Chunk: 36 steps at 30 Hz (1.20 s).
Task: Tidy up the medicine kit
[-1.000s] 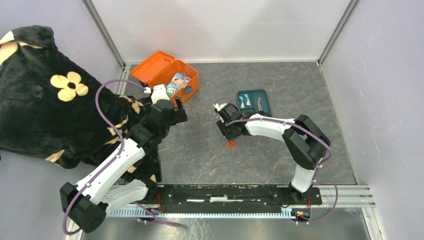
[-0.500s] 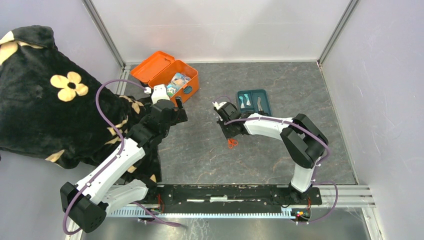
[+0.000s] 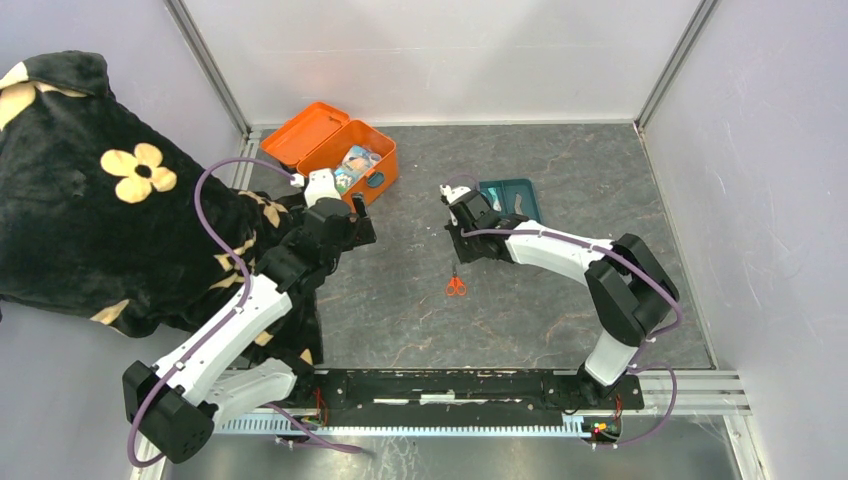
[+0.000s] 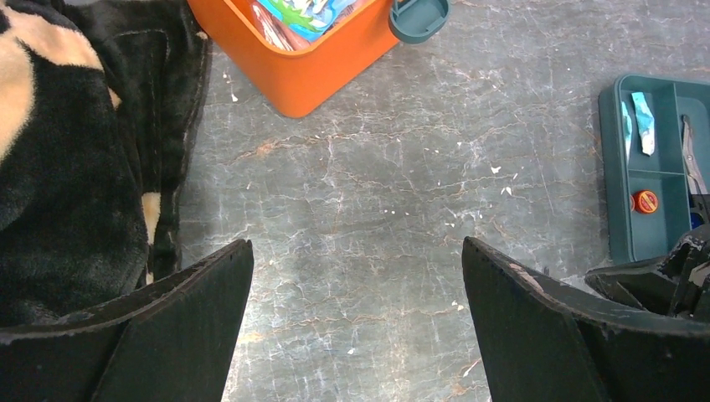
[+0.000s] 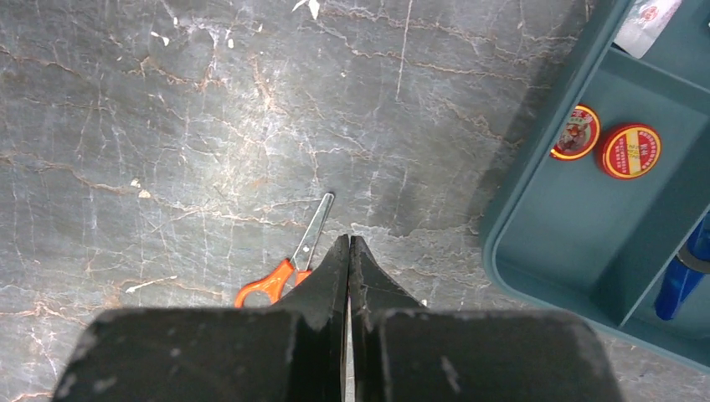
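From the left wrist, your left hand point(image 4: 356, 247) is released, its fingers spread wide over bare desk point(image 4: 377, 193) with nothing between them. The medicine kit point(image 4: 293, 63) sits at the top of this view, open, with packets inside and its teal latch point(image 4: 419, 15) facing the hand. A black blanket point(image 4: 67, 176) with cream patches lies along the left. At the right edge you see the teal tray point(image 4: 615, 167), holding a small packet, a red tin and a metal tool.

From the right wrist, your right hand point(image 5: 349, 244) is clenched, fingers pressed flat together and grasping nothing. The orange-handled scissors point(image 5: 293, 255) lie on the desk just left of the fingertips, the handles partly hidden behind one finger. The tray is to the right, with two red tins point(image 5: 630, 151) in one compartment and a blue item in another.

From above, the kit stands at the back left of the desk, its lid point(image 3: 303, 131) laid open. Your left hand hangs near its front corner, apart from it. Your right hand is beside the tray's left edge, and the scissors lie nearer the arm bases.
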### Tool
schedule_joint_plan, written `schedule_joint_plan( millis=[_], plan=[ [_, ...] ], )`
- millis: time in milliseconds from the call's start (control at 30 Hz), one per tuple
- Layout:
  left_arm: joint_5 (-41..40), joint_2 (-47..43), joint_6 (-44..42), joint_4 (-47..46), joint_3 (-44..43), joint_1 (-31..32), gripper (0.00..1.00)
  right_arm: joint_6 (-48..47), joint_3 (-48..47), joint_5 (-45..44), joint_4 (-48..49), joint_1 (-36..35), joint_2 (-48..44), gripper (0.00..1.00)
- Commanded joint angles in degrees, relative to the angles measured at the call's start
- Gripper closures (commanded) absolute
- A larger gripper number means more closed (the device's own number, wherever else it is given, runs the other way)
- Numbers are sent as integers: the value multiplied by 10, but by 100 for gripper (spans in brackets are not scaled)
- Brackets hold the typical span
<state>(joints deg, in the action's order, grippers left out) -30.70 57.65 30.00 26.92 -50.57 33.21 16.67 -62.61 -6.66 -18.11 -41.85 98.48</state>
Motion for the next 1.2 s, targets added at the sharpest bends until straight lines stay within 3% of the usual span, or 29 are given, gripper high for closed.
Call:
schedule_joint_plan(
  millis=[0, 133, 333, 533, 733, 900, 1167],
  plan=[
    [20, 6, -1, -20, -10, -4, 0, 6, -12, 22, -7, 2, -9, 93],
    [101, 18, 16, -46, 17, -4, 2, 21, 7, 41, 9, 2, -10, 73],
    [253, 82, 78, -167, 93, 34, 15, 28, 22, 37, 18, 13, -31, 68],
    [255, 192, 80, -229, 79, 112, 30, 36, 76, 50, 44, 50, -75, 71],
    [285, 264, 69, -279, 57, 118, 46, 35, 136, 90, 75, 74, -118, 71],
    [274, 330, 64, -281, 3, 119, 44, 40, 161, 103, 91, 78, -136, 71],
    [235, 433, 70, -179, -125, 127, 47, 116, 248, -10, 119, 115, -266, 71]
  ],
)
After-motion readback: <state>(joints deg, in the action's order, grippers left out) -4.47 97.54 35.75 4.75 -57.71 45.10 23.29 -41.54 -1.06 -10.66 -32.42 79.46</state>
